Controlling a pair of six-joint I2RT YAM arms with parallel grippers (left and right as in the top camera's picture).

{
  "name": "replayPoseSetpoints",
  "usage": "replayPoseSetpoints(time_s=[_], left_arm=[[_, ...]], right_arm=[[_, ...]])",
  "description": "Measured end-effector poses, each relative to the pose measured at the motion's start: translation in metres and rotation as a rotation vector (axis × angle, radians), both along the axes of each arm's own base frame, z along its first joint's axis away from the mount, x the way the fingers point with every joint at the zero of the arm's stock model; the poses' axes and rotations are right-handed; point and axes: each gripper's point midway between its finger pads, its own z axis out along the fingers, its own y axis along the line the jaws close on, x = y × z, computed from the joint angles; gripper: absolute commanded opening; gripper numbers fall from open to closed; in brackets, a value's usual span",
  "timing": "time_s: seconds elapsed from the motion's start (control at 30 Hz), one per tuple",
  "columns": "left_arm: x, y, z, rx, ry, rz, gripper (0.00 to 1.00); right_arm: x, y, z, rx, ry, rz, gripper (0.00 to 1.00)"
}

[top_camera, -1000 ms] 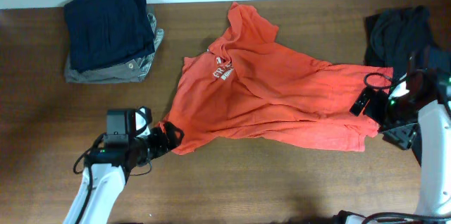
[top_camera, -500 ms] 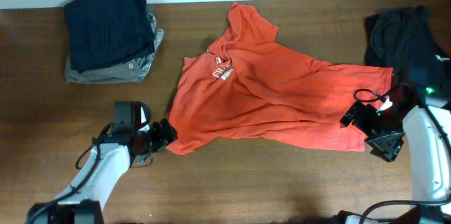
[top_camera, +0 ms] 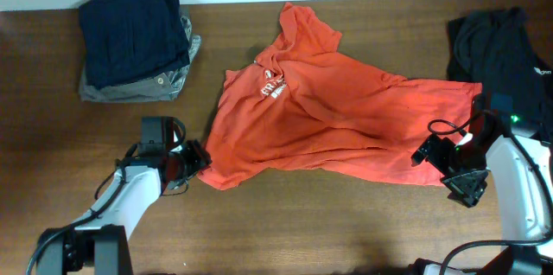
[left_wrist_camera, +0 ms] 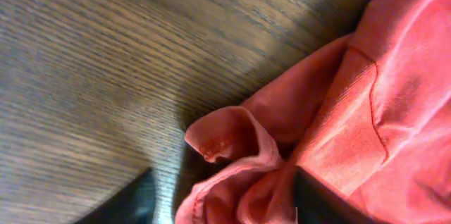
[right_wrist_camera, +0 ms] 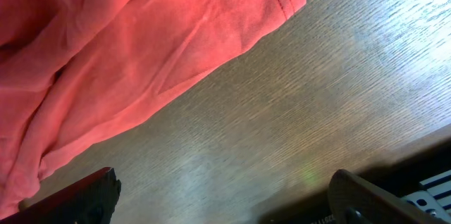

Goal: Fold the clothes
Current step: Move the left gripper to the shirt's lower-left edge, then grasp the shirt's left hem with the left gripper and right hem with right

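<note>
your left claw (top_camera: 193, 161) sits at the lower left corner of the shirt (top_camera: 328, 111). in the left wrist view a bunched fold (left_wrist_camera: 232, 136) of red cloth lies between its fingers (left_wrist_camera: 320, 203). the jaws are partway in, but you cannot tell whether they pinch the cloth yet. your right claw (top_camera: 439, 167) is spread wide and holds nothing. it hovers at the shirt's right edge, and in its wrist view only bare table (right_wrist_camera: 282, 111) lies between its fingers.

the shirt lies crumpled across the middle of the overhead frame, with white lettering toward the upper left and one sleeve reaching to the top centre. the black garment (top_camera: 492, 46) at the upper right is just beside the shirt's far corner. the folded pile (top_camera: 134, 41) at the upper left is well apart.

the step looks like taking both ends to flatten the shirt. close the left claw on the whole fold, not just its lip, or it may slip out. bring the right claw up and left over the hem, taking red cloth only. lift both ends evenly.
</note>
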Motion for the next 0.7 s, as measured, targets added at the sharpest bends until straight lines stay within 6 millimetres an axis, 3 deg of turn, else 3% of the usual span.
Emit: replayPoseSetpoints(time_s=[0.2,0.27,0.43,0.7], left_arm=[[-0.001,0.001,-0.003,0.003,0.009,0.009,0.09],[0.001,0.001,-0.002,0.004,0.003,0.011,0.03],[0.001,0.015,-0.004,0.036,0.01,0.073,0.01],[-0.011,0.083,-0.008,0.072,0.063,0.313,0.01]], right_arm=[[-0.001,0.0,-0.001,0.001,0.001,0.0,0.99],[0.0,0.0,-0.001,0.0,-0.001,-0.001,0.99],[0.0,0.001,-0.002,0.001,0.001,0.001,0.99],[0.004,0.016,-0.017,-0.003,-0.013,0.063,0.99]])
